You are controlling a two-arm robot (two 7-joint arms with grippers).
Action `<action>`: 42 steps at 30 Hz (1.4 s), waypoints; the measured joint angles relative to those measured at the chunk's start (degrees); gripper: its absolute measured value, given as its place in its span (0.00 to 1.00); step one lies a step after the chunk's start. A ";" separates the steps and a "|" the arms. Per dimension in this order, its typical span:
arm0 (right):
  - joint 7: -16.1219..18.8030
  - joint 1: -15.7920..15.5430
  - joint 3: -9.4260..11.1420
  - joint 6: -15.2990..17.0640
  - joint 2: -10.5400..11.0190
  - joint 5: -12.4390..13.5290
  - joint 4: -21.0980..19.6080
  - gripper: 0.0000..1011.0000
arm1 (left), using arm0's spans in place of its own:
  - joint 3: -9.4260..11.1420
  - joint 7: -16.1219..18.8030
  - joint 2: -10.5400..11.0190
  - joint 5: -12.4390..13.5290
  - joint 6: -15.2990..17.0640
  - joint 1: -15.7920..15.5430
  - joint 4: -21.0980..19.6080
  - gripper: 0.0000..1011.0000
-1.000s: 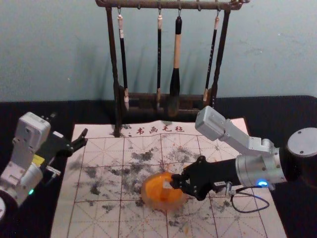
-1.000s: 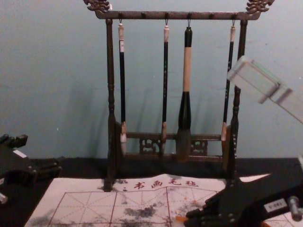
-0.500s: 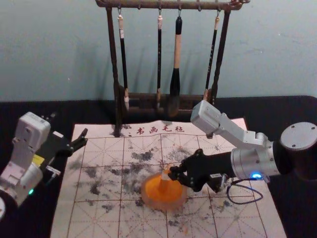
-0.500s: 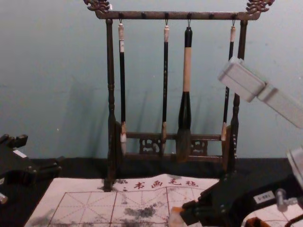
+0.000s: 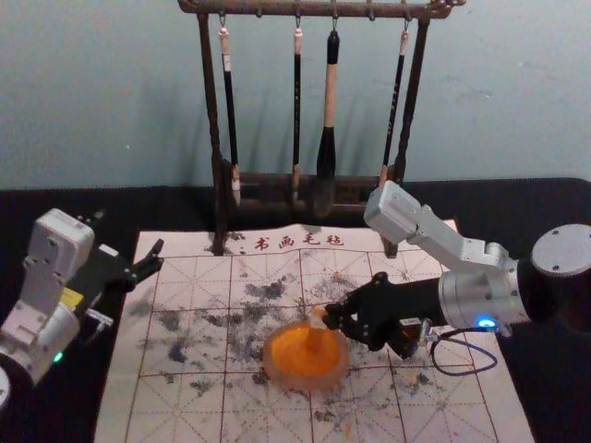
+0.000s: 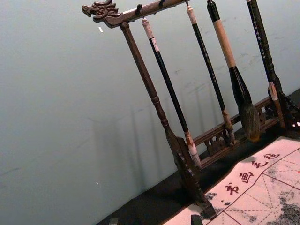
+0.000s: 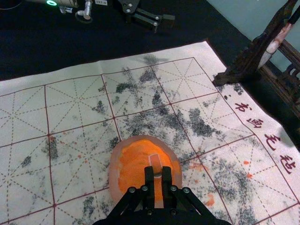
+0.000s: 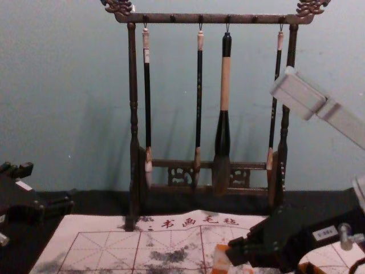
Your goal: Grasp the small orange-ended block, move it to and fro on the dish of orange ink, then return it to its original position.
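Observation:
In the head view my right gripper [image 5: 332,317] is over the middle of the orange-ink dish [image 5: 306,356], shut on the small pale block [image 5: 317,320] with orange on it. The chest view has the block [image 8: 220,260] nearly upright, orange at its top and bottom, at the tip of the right gripper [image 8: 230,254]. In the right wrist view the right gripper [image 7: 158,176] holds the block [image 7: 155,161] over the dish [image 7: 114,176]; whether it touches the ink I cannot tell. My left gripper [image 5: 159,257] stays parked at the left, open; left wrist view: brush rack and part of the mat.
A wooden rack [image 5: 218,148] with several hanging brushes [image 5: 330,101] stands behind the ink-stained, grid-lined felt mat [image 5: 189,277]. The black tabletop [image 5: 517,208] extends around the mat. A cable [image 5: 466,372] loops beneath the right wrist.
My right gripper has shifted slightly over the dish with the block. More of the block now shows. The left arm has stayed still.

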 joint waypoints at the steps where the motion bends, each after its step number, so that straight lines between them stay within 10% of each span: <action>1: 0.01 -0.14 0.11 0.07 0.22 0.03 -0.25 0.06 | 0.00 0.00 0.00 0.00 0.00 0.00 0.00 0.99; 24: 1.77 -3.42 0.55 0.79 4.27 2.93 -6.19 0.06 | 0.00 0.00 0.00 0.00 0.00 0.00 0.00 0.99; 42: 1.77 -1.71 -1.22 0.33 2.21 2.49 -3.88 0.06 | 0.00 0.00 0.00 0.00 0.00 0.00 0.00 0.99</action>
